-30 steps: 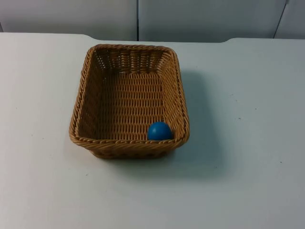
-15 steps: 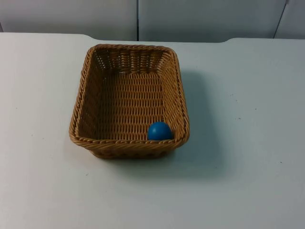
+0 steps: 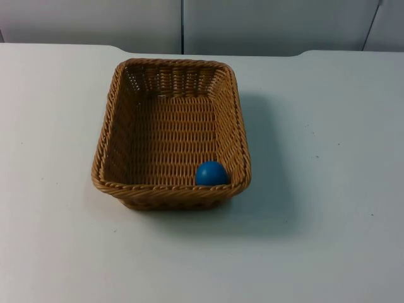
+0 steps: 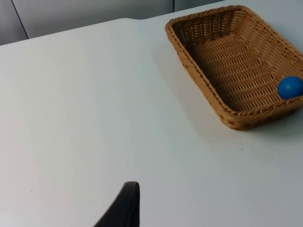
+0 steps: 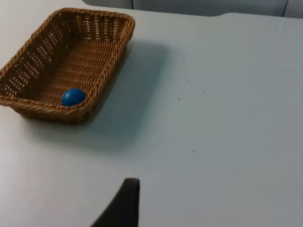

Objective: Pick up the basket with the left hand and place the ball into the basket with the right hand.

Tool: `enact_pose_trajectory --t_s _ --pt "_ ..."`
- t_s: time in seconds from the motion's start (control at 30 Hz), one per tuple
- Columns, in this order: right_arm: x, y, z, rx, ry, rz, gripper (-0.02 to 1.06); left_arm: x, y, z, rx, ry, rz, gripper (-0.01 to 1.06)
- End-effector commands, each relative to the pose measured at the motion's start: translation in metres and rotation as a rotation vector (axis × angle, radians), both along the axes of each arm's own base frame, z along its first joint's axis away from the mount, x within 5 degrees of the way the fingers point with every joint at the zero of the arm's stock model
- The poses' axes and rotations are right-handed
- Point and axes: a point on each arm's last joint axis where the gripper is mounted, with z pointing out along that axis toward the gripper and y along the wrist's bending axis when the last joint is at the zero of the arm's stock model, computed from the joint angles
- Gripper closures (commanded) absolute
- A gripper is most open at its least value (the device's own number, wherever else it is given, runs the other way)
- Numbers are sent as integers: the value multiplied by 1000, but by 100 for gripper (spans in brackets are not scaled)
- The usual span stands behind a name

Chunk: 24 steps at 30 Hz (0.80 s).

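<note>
Woven basket (image 3: 171, 134) rests on the white counter (image 3: 328, 189), blue ball (image 3: 211, 173) inside at its near right corner. Left end effector (image 4: 124, 204) and right end effector (image 5: 124, 201) both well apart from the basket; finger state: cannot tell.

Looked like a lab test bench, honestly.
Just a plain white table top (image 3: 328, 189) that ended at a grey panelled partition wall (image 3: 265, 25).

No readable text anywhere (labels or numbers).
</note>
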Motion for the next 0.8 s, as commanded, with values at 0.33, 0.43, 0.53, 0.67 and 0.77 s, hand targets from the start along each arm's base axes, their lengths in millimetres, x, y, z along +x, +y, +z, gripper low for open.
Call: enact_pose_trajectory --t_s 0.33,0.43,0.53,0.67,0.77 --pt "0 1 -1 7 -3 -113 0 -1 -1 0 0 -5 174 0" --pt "0 2 -1 7 -4 -174 0 -1 -2 0 0 -5 246 0" --pt "0 2 -1 7 -4 -214 0 -1 -2 0 0 -5 291 0" --pt "0 2 -1 5 -4 -233 0 -1 -2 0 0 -5 324 0" --pt "0 2 -1 5 -4 -233 0 -1 -2 0 0 -5 326 0"
